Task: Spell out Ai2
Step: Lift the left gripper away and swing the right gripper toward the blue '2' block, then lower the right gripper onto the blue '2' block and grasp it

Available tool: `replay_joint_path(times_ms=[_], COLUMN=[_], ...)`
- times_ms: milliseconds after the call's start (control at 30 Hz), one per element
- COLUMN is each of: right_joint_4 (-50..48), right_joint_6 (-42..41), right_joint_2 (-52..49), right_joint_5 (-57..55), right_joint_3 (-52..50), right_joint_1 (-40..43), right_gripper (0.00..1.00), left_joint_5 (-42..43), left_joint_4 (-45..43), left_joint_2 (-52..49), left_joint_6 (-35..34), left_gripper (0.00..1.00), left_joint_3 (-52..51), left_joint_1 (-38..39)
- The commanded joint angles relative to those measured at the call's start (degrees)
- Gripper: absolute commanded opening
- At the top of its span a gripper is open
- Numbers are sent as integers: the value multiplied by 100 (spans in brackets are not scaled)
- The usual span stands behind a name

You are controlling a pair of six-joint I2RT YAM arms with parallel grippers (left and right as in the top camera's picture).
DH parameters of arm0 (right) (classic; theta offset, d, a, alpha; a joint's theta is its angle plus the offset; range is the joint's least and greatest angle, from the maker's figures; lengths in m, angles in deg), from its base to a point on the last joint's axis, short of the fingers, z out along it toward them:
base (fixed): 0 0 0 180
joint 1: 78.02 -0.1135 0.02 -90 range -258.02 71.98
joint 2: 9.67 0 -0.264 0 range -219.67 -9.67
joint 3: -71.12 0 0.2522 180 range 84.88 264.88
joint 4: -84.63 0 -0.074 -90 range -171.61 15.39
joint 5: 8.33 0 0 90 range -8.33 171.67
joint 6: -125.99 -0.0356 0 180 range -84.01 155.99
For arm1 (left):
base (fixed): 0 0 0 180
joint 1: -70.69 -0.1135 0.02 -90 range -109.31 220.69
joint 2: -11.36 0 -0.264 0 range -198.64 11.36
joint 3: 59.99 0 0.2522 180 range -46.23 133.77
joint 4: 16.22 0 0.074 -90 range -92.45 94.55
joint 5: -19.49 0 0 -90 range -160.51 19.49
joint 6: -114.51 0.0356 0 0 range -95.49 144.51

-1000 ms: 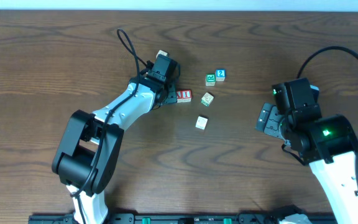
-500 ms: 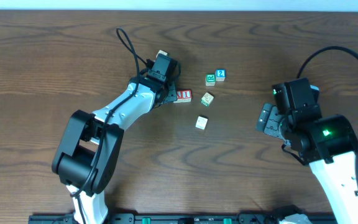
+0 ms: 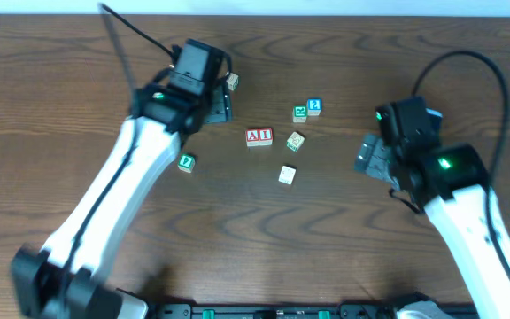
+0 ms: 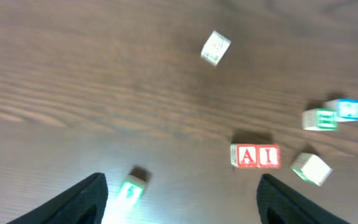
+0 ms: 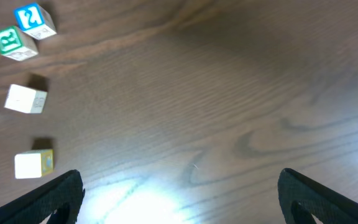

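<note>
Two red-lettered blocks, A and I (image 3: 259, 136), stand touching side by side mid-table; they also show in the left wrist view (image 4: 255, 155). The blue 2 block (image 3: 314, 106) sits to their upper right, touching a green block (image 3: 300, 112). In the right wrist view the 2 block (image 5: 35, 18) is at the top left. My left gripper (image 3: 212, 106) is open and empty, raised to the upper left of the A and I blocks; its fingers (image 4: 185, 205) frame a green block. My right gripper (image 3: 370, 155) is open and empty, right of the blocks (image 5: 179, 199).
A tilted pale block (image 3: 296, 141) lies just right of the I. A white block (image 3: 287, 175) lies below it. A green block (image 3: 186, 163) sits at the left and a pale block (image 3: 232, 81) at the back.
My left arm has lifted up and back from the A and I blocks, uncovering the green block at the left. The right arm has shifted slightly left.
</note>
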Motion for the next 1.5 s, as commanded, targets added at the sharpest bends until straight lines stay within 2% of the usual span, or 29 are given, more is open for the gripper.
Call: replay_joint_path(times_ms=[0, 133, 400, 667, 767, 1133, 1467], right_joint_4=[-90, 52, 138, -216, -398, -1025, -1561], right_joint_6=[-127, 13, 485, 885, 887, 1036, 1119], right_joint_2=[-579, -1585, -3263, -4216, -4315, -4448, -5036], right_joint_5=[107, 363, 1255, 1226, 1207, 1211, 1355], right_joint_3=[339, 1342, 3123, 3198, 3198, 3198, 3198], right_joint_1=[37, 37, 149, 138, 131, 120, 120], right_gripper=[99, 99, 99, 94, 95, 95, 92], left_joint_5=[-201, -201, -114, -170, -538, -573, -573], left_joint_4=[575, 1346, 2658, 3042, 3040, 3169, 3167], left_joint_2=[369, 682, 970, 1530, 1628, 1626, 1626], left_joint_6=[251, 251, 420, 573, 570, 570, 568], left_gripper=[87, 97, 95, 95, 96, 95, 95], left_joint_3=[455, 966, 1569, 1598, 1598, 1596, 1596], left_joint_1=[-13, -13, -11, -11, -11, -11, -11])
